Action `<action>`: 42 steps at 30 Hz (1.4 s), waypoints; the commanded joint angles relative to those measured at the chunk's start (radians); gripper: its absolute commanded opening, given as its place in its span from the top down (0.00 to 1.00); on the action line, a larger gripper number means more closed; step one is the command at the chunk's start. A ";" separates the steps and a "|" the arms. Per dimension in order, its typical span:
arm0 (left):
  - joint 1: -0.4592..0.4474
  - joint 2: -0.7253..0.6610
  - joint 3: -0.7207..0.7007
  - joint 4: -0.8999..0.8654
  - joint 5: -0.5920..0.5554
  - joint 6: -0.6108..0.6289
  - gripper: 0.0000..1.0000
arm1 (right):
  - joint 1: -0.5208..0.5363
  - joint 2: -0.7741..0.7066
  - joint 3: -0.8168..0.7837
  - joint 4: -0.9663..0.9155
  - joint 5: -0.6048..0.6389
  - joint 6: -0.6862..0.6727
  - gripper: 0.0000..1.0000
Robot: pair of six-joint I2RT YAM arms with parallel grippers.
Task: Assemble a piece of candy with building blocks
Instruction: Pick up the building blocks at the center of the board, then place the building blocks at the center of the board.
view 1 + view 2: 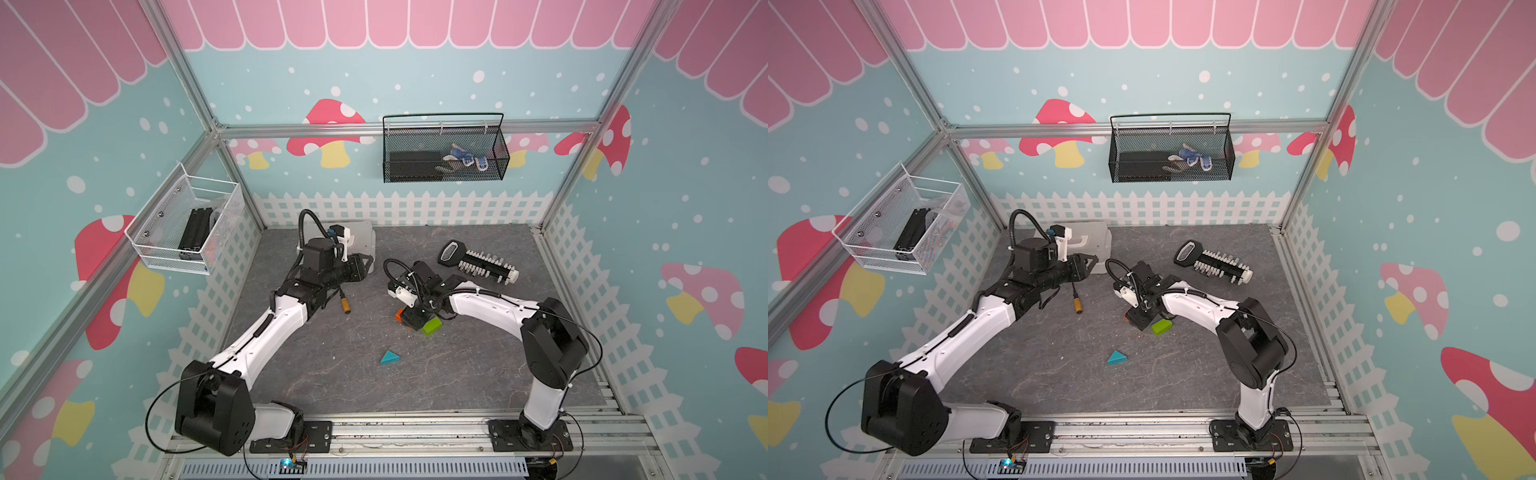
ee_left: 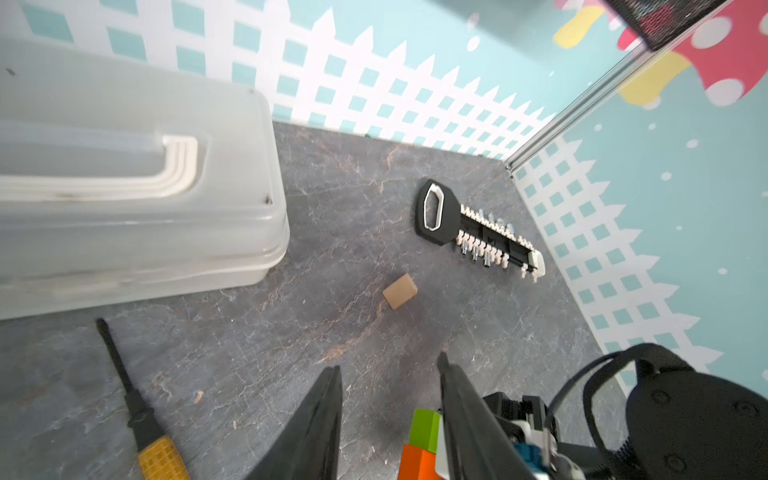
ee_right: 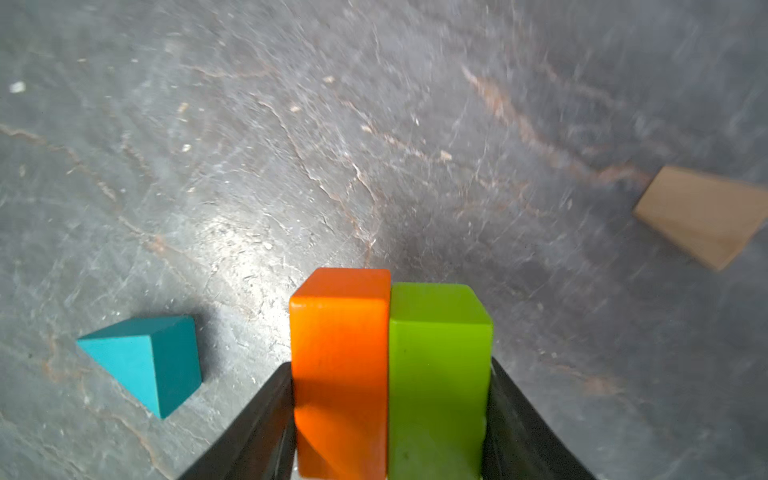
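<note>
**Operator:** Which step am I on?

**Spotter:** You are building the candy's body. Your right gripper pinches the orange cuboid and a green cuboid side by side, long faces touching, near the middle of the table. Whether they rest on it or hang just above, I cannot tell.

**Operator:** And my left?

**Spotter:** Your left gripper stands with jaws spread on nothing, near the clear box, facing the tan prism.

**Operator:** What does the next move call for?

**Spotter:** By my judgement, the ends. Set the pair down square, then bring the tan prism to one end and the teal prism, lying well apart from the pair, to the other. I see a second green cuboid on the table, just right of your right gripper
</note>
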 commanded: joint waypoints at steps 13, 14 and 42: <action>0.016 -0.134 -0.092 0.046 -0.077 0.036 0.55 | 0.019 0.186 0.168 -0.230 0.017 -0.641 0.36; 0.018 -0.133 -0.092 0.045 -0.075 0.033 0.55 | 0.021 0.199 0.180 -0.231 0.021 -0.639 0.36; -0.001 0.047 -0.029 0.061 0.093 -0.044 0.82 | -0.006 -0.412 -0.312 0.104 0.416 0.370 1.00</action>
